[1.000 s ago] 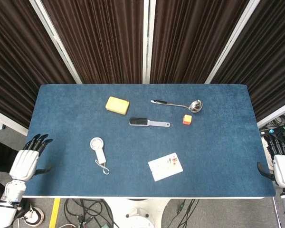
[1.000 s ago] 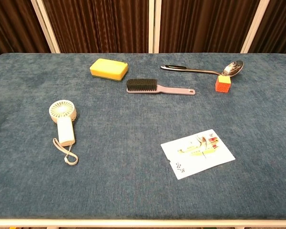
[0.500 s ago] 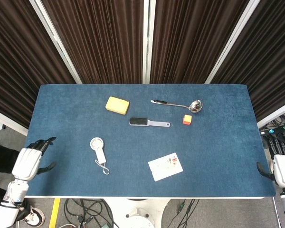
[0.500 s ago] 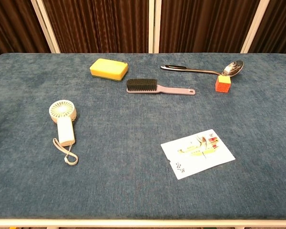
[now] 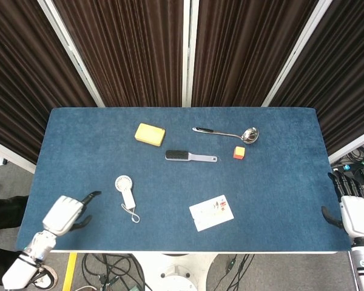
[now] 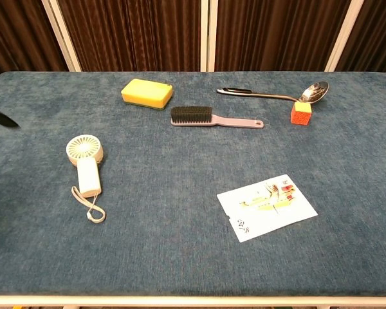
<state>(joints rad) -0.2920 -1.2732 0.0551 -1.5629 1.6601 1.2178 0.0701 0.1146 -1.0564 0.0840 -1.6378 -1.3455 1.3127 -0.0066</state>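
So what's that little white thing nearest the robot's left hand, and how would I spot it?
Start at the blue table and look to its front left part, near the left hand. There lies a small white handheld fan flat on the cloth. Its round grille, stubby handle and looped wrist cord set it apart from the brush and yellow sponge further back.

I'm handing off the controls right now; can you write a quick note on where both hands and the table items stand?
Left hand: holds nothing, fingers apart, over the table's front-left corner, nearest the handheld fan.
Right hand: empty, fingers apart, off the table's right edge.
Sponge, brush, ladle, orange cube and card all lie untouched.
Done: nothing grasped.
Left: any pick-up; the fan looks closest to reach.
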